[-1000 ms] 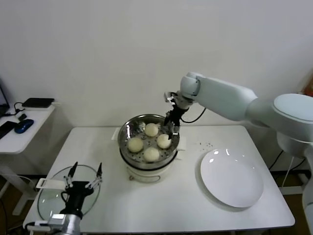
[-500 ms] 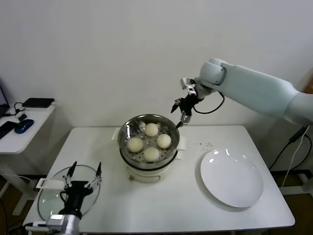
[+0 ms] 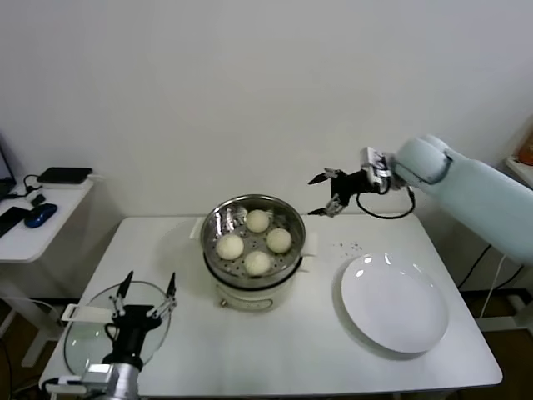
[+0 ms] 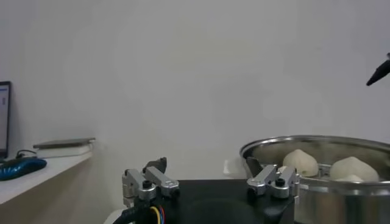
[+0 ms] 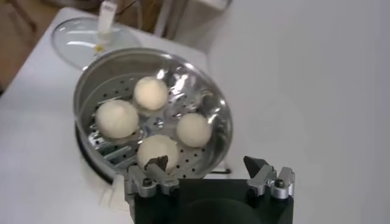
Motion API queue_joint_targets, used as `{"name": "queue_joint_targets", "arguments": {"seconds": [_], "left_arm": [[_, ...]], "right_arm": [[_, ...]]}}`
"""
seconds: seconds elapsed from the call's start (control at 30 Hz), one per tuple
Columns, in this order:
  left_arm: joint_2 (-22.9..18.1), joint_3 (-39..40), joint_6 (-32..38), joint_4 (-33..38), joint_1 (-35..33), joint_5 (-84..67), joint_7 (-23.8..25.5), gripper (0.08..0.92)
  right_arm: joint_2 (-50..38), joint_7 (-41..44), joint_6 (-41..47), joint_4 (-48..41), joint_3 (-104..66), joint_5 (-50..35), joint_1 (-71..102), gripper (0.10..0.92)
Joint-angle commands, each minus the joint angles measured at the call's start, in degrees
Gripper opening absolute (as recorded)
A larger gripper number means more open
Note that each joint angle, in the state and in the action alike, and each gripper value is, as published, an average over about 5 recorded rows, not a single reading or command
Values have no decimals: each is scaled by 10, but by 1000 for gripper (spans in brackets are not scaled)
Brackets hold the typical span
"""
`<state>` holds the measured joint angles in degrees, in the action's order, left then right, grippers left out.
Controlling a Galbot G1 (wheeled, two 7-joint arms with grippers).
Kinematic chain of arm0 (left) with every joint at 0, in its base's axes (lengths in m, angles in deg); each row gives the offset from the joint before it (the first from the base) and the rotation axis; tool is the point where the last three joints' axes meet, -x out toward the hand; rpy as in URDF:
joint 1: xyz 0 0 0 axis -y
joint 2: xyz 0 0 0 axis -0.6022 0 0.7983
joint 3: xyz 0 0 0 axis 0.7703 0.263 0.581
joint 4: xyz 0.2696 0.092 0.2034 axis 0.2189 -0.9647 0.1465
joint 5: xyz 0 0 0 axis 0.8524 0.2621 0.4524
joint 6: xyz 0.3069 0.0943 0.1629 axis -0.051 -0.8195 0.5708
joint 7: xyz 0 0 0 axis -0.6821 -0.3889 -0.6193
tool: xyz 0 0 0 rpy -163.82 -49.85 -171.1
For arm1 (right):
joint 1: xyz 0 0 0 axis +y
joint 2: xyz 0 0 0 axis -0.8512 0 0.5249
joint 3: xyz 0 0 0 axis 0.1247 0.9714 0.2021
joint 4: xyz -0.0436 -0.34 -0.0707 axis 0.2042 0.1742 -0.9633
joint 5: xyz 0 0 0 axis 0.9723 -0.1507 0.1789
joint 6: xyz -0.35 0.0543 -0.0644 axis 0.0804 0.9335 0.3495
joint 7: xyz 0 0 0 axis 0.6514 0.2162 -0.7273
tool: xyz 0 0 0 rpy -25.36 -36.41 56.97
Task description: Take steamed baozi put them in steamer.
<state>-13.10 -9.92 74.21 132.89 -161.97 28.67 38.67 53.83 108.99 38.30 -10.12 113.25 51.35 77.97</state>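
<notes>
Four smooth cream-white baozi (image 3: 253, 242) inside round shiny steel steamer (image 3: 218, 218), right gripper (image 3: 326, 195) raised beside it — jaws spread, empty, left gripper (image 3: 143, 297) raised over glass lid — jaws spread.

You see cream-white buns (image 3: 257, 221) | shiny steel steamer (image 3: 218, 220), dotted with holes | white plate (image 3: 395, 308) | white table (image 3: 275, 354)

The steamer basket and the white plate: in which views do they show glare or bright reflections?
Head view: small bright glints on the plate near its far rim, and the steamer wall shines. Right wrist view: strong reflections on the steamer's inner wall, not on the baozi.
</notes>
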Motion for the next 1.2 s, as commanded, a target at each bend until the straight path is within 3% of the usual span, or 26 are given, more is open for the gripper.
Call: {"name": "queue_joint_targets", "arguments": {"seconds": [0.03,0.57,0.93,1.2], "left_arm": [[-4,2,-1,0,-2,9,0,823],[-4,-10,7,-3,-10,5,-2,823],[-6,-8,8,-2,-5,11,-8,823],[0,-14,9,-15,5,34,-12,823]], "right_arm": [[-62,-183,-47,112,-390,38,380,823],[177,-270,-174,186,-721,85,761,823],[308,-323,-231,205,-746,85,856,823],[342,-340,-241,218,-740,79,910,823]]}}
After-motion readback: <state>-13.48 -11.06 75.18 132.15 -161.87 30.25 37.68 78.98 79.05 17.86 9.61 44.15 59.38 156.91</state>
